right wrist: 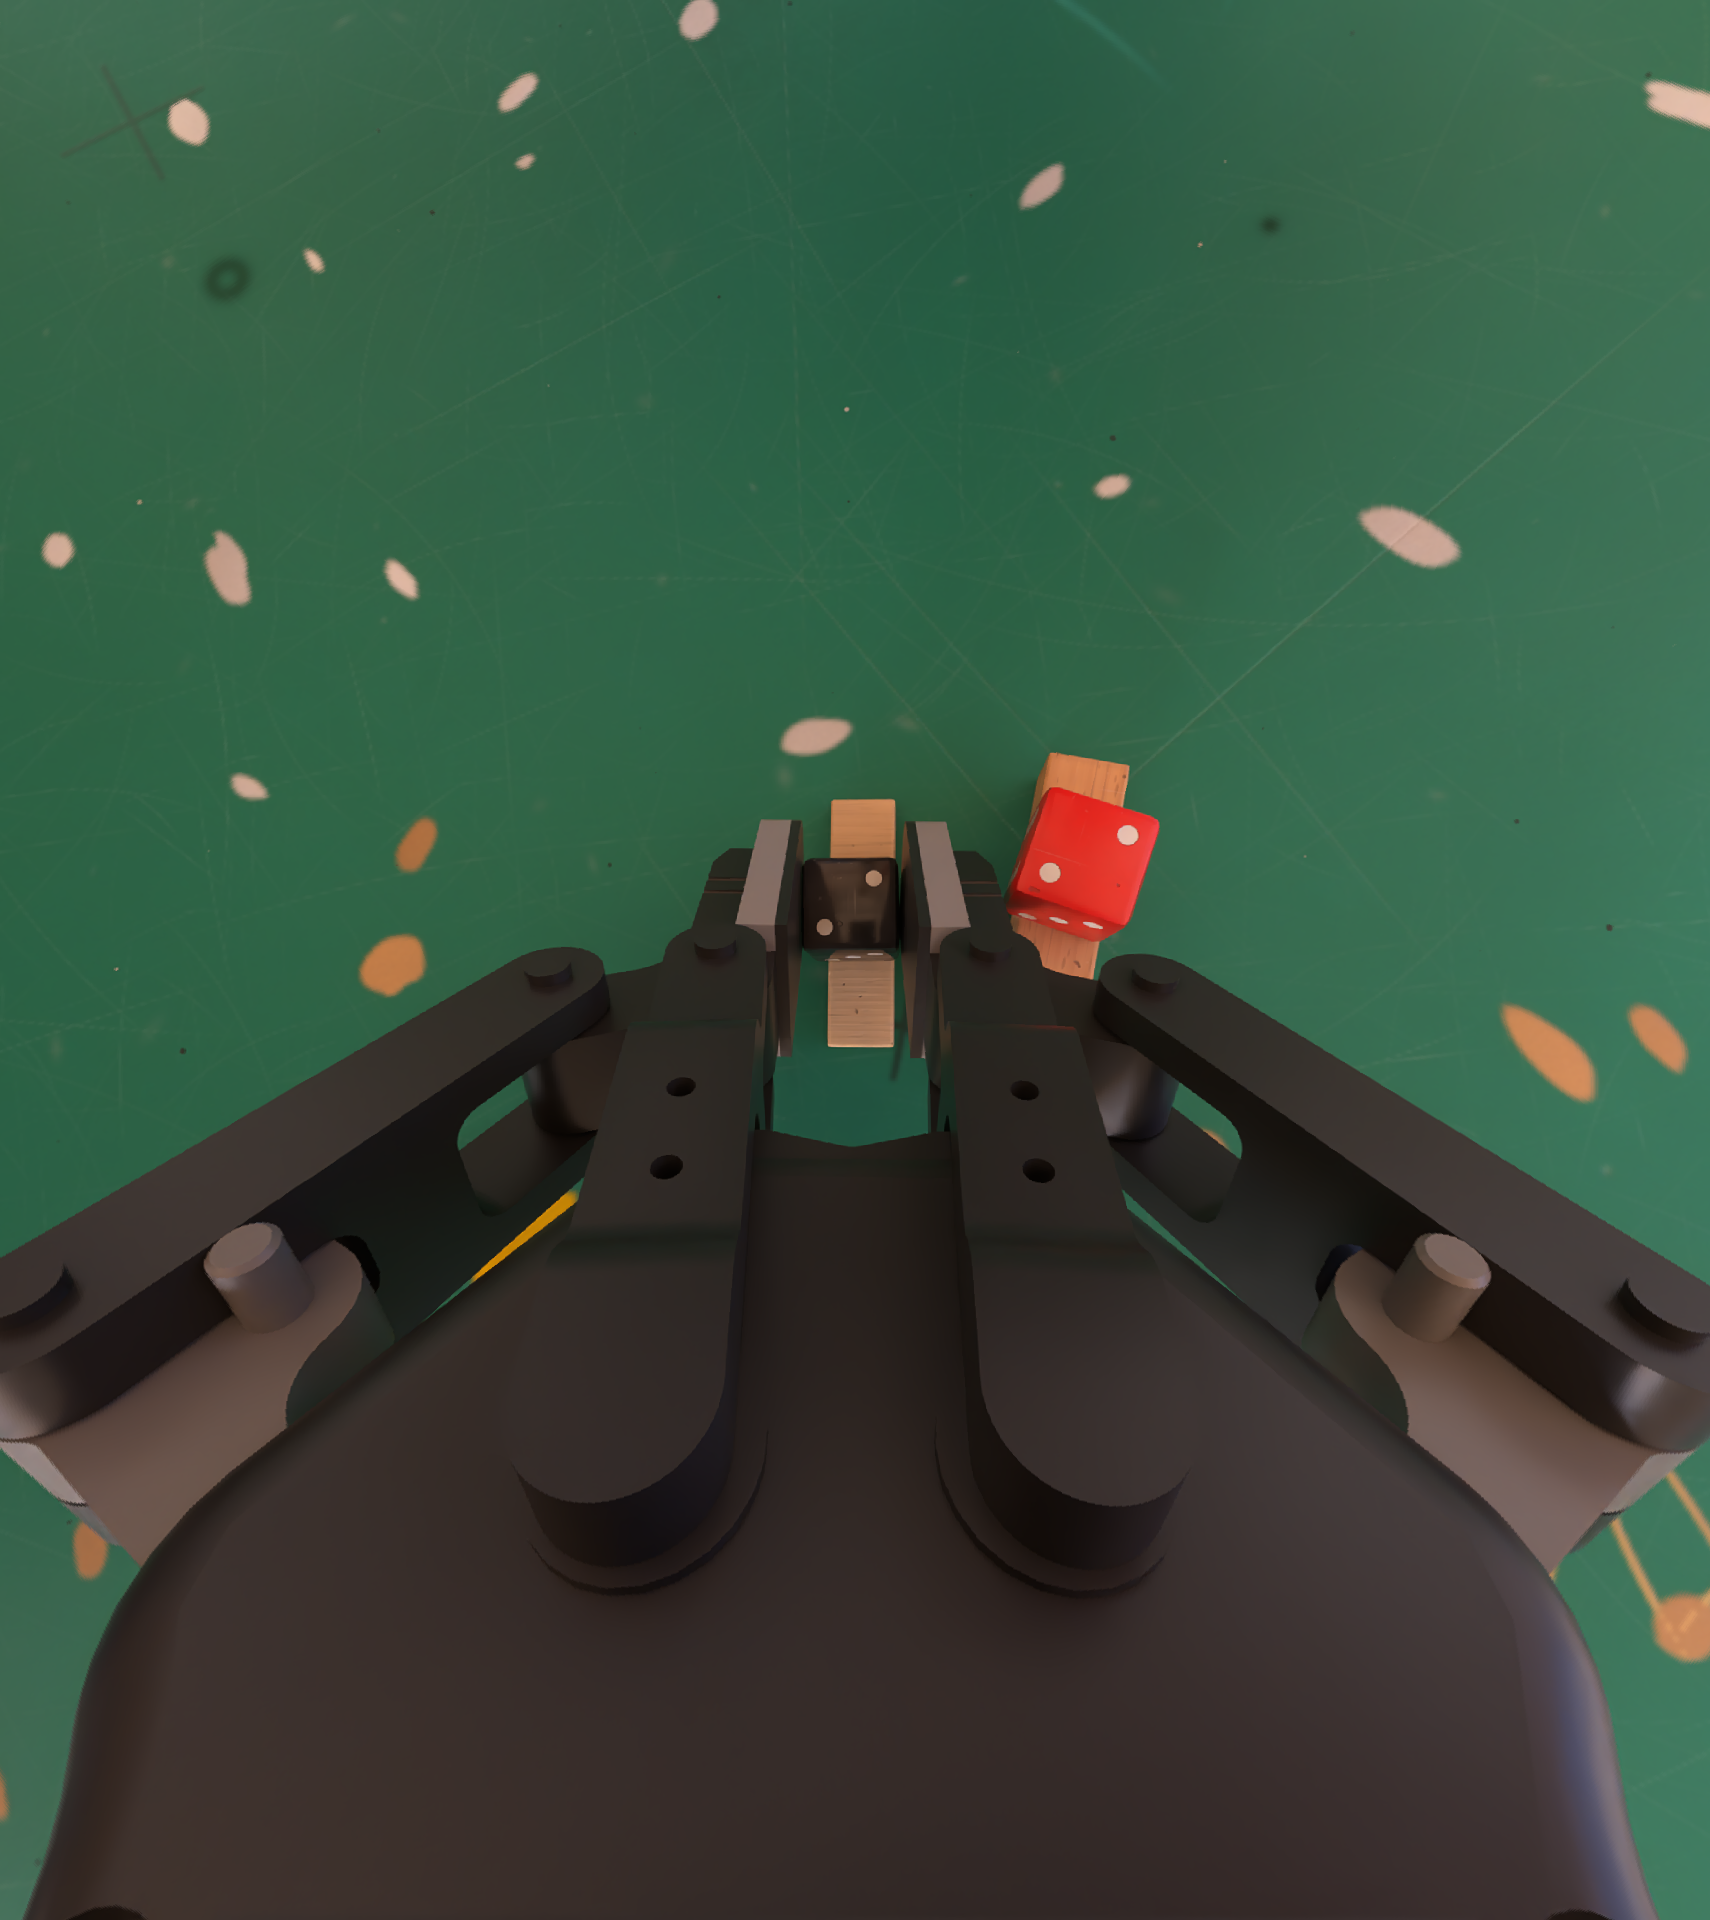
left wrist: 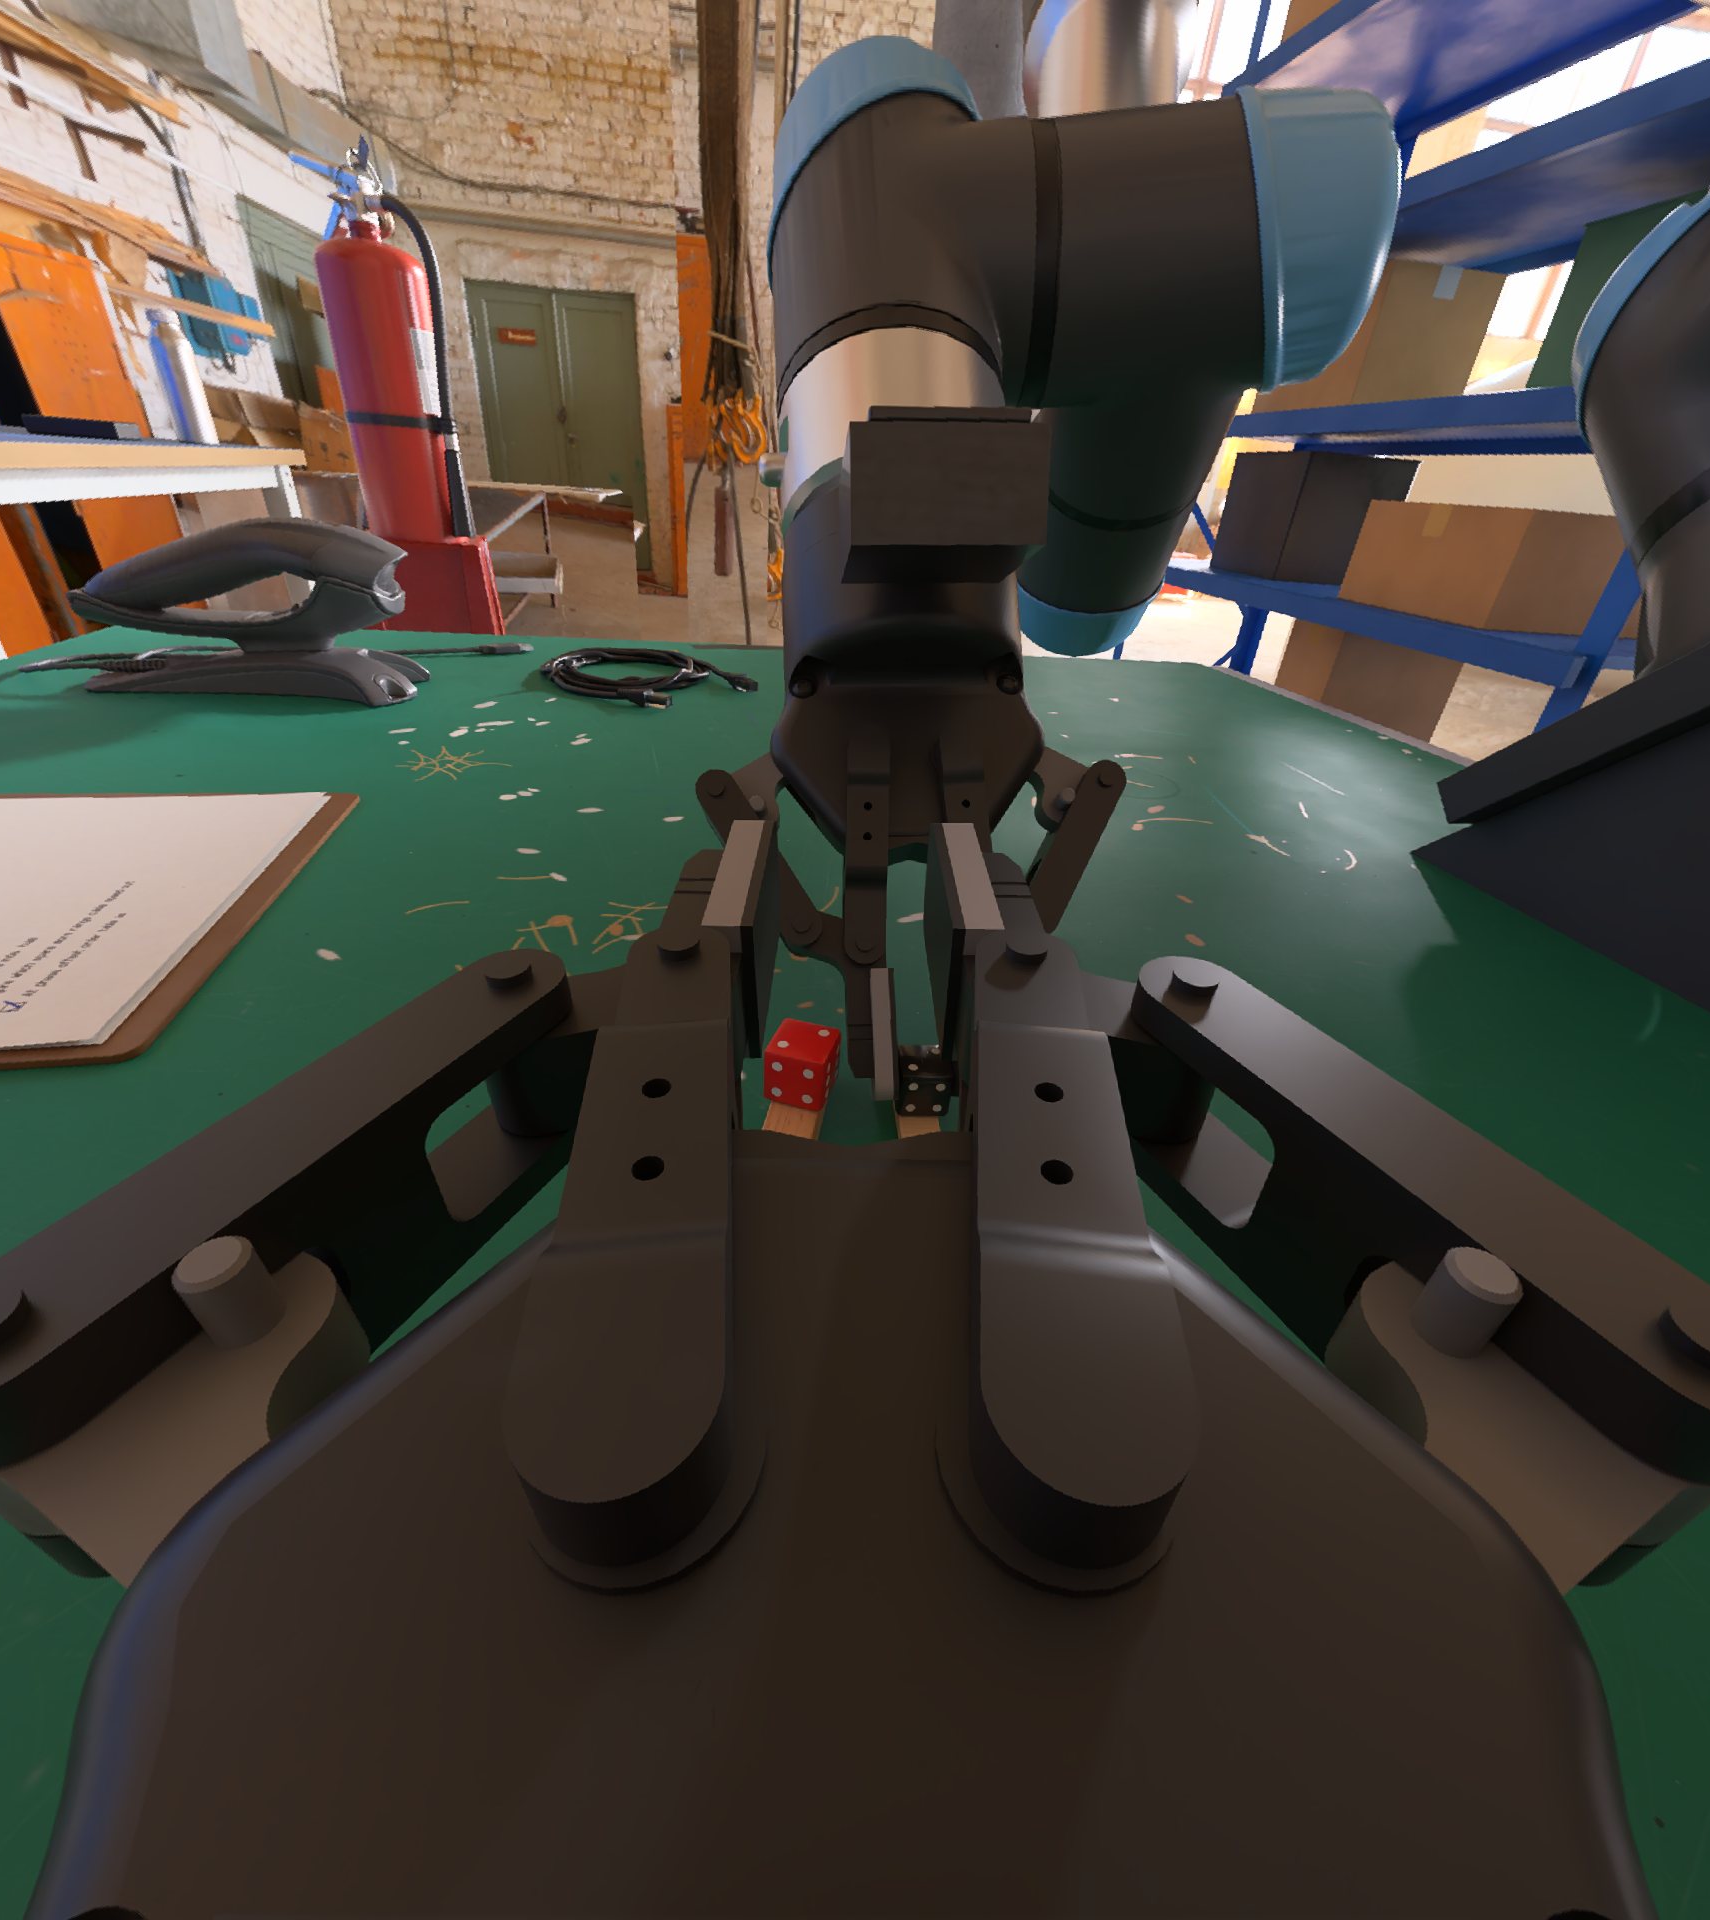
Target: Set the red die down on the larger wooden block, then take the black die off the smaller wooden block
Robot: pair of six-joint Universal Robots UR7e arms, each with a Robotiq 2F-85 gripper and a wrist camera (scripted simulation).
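Observation:
The red die [right wrist: 1085,862] rests on the larger wooden block [right wrist: 1085,774]; both also show in the left wrist view, the die [left wrist: 801,1062] on its block [left wrist: 791,1120]. The black die [right wrist: 851,902] sits over the smaller wooden block [right wrist: 861,1003], just left of the red die. My right gripper [right wrist: 853,883] points down, its two pads pressed against the black die's sides. I cannot tell whether the die is raised off the block. My left gripper [left wrist: 853,878] is open and empty, held low and facing both dice.
On the green table [left wrist: 1246,935], a clipboard with paper [left wrist: 51,914] lies at the left. A barcode scanner on its stand [left wrist: 248,623] and a coiled black cable [left wrist: 638,675] are at the far edge. A dark arm base [left wrist: 1661,831] stands at the right.

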